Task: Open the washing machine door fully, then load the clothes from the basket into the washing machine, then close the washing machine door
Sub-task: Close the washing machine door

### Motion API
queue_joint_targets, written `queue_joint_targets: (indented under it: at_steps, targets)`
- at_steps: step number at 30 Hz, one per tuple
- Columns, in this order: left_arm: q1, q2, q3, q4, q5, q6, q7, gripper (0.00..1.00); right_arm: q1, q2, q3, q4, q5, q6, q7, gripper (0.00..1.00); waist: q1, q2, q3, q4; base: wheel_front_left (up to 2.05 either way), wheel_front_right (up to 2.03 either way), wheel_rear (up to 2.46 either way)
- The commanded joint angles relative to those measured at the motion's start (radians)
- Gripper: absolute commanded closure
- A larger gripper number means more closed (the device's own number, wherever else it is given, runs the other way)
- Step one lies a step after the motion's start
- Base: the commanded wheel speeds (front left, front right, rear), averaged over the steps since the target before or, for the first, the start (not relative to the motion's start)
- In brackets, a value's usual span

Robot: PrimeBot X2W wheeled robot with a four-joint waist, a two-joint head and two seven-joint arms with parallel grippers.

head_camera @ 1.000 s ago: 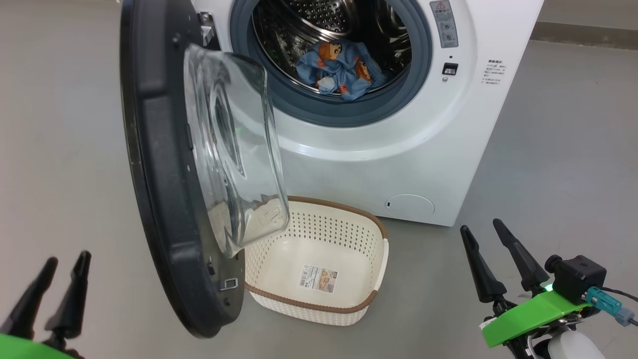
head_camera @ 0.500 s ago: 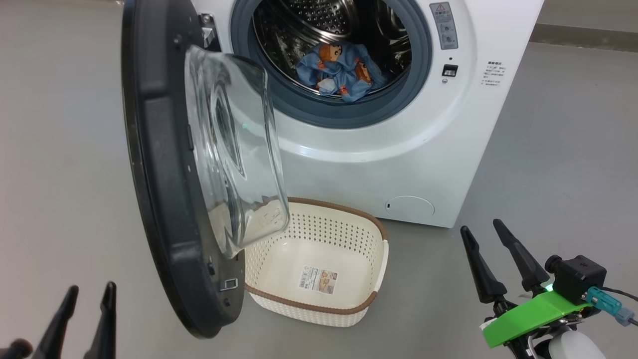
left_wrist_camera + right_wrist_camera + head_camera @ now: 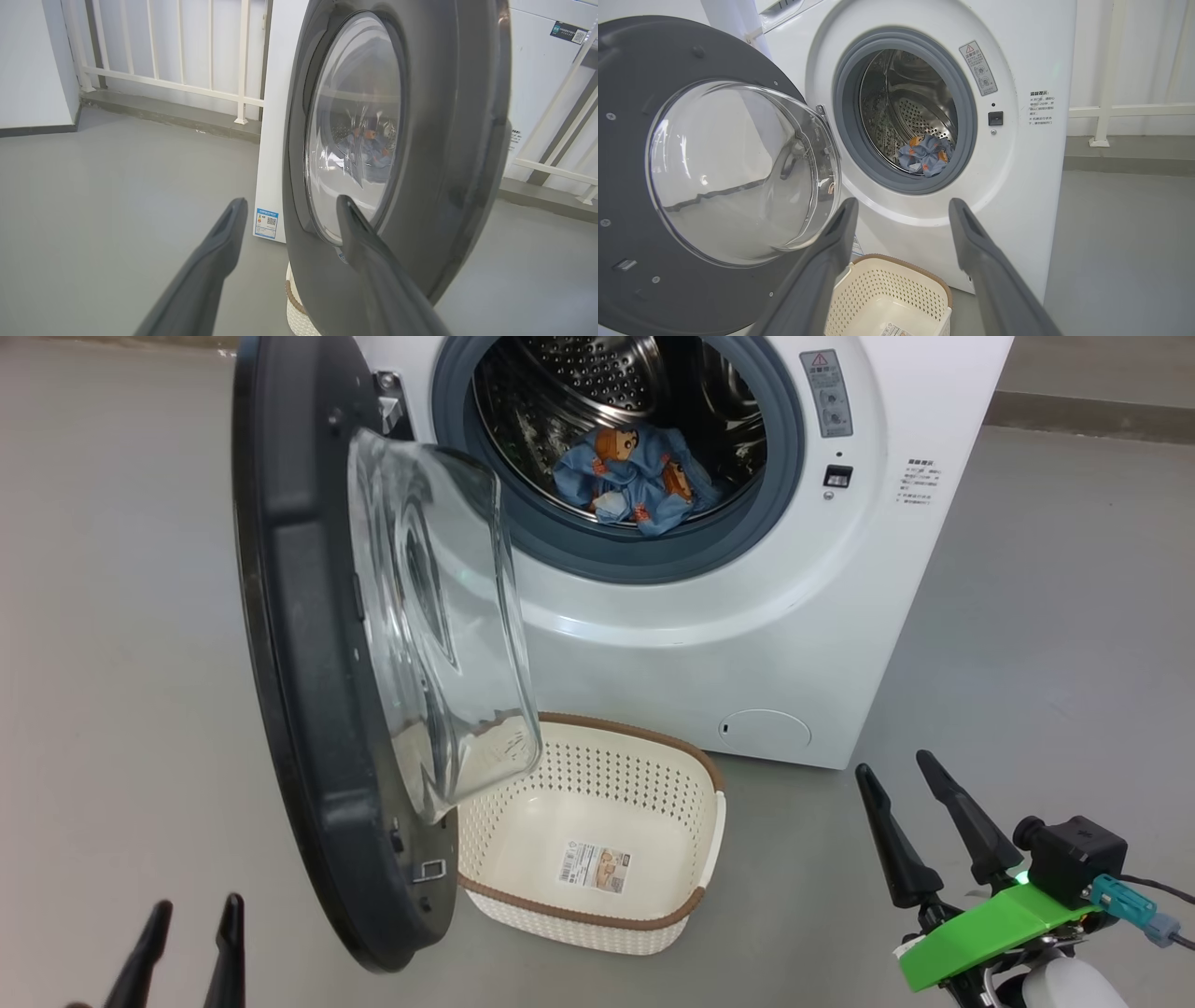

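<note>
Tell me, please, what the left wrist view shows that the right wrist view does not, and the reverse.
Left wrist view: the washing machine door's glossy outer face, with the drum's contents seen dimly through its window, and the open left gripper.
Right wrist view: the door's inner side with its glass bowl, the drum mouth seen directly, the basket's inside, and the open right gripper.
Both: the door, the washing machine, the basket, and the clothes lying in the drum.
</note>
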Motion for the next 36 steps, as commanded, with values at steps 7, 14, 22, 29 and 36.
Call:
queue_joint_targets:
  at_steps: [7,14,22,29,36]
  targets:
    - [-0.021,0.006,0.035,-0.022,0.018,0.000,-0.018,0.00,0.003,-0.004,0.022,-0.022,0.001,0.003,-0.005,0.00,0.0000,0.0000,-0.001,0.005,0.00,0.00,0.00]
    - [-0.027,0.006,0.026,-0.021,0.022,-0.001,-0.019,0.00,-0.002,-0.006,0.024,-0.021,0.002,0.003,-0.005,0.00,0.0000,0.0000,0.004,0.007,0.00,0.00,0.00]
    - [-0.031,0.014,0.023,-0.026,0.023,0.003,-0.017,0.00,-0.003,-0.003,0.025,-0.023,-0.001,0.003,-0.005,0.00,0.0000,0.0000,0.014,0.005,0.00,0.00,0.00]
    - [-0.032,0.020,0.020,-0.033,0.024,0.008,-0.014,0.00,-0.006,-0.006,0.028,-0.022,-0.001,0.003,-0.005,0.00,0.0000,0.0000,0.015,0.006,0.00,0.00,0.00]
    - [-0.037,0.033,0.025,-0.053,0.015,0.013,-0.002,0.00,-0.003,-0.007,0.030,-0.021,0.002,0.003,-0.005,0.00,0.0000,0.0000,0.010,0.009,0.00,0.00,0.00]
